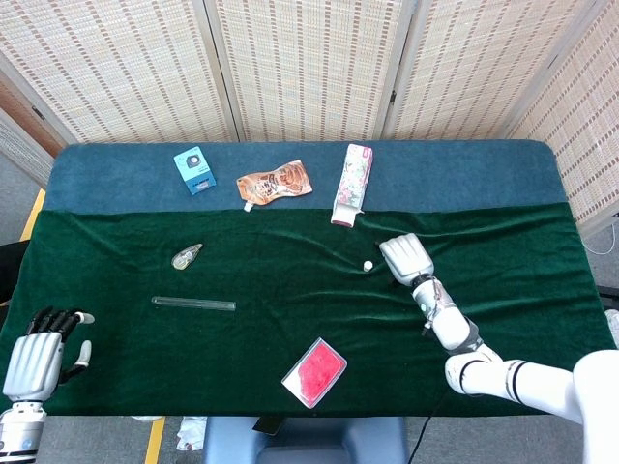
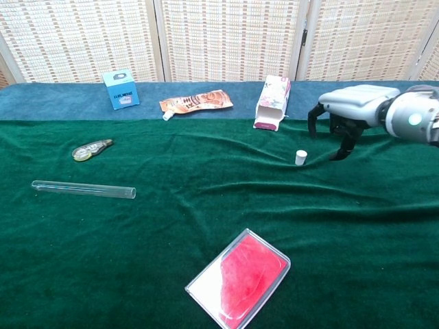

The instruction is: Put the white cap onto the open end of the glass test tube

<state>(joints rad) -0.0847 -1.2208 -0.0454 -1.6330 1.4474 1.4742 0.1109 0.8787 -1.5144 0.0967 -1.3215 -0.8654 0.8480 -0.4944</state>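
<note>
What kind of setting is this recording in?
Probably a staged indoor robot test area, not a real lab: a table draped in green cloth, woven folding screens behind, and unrelated props like a glass test tube and snack pouch.

White cap (image 2: 300, 157); clear test tube (image 2: 83, 189); dark green cloth (image 2: 206, 219).
</note>
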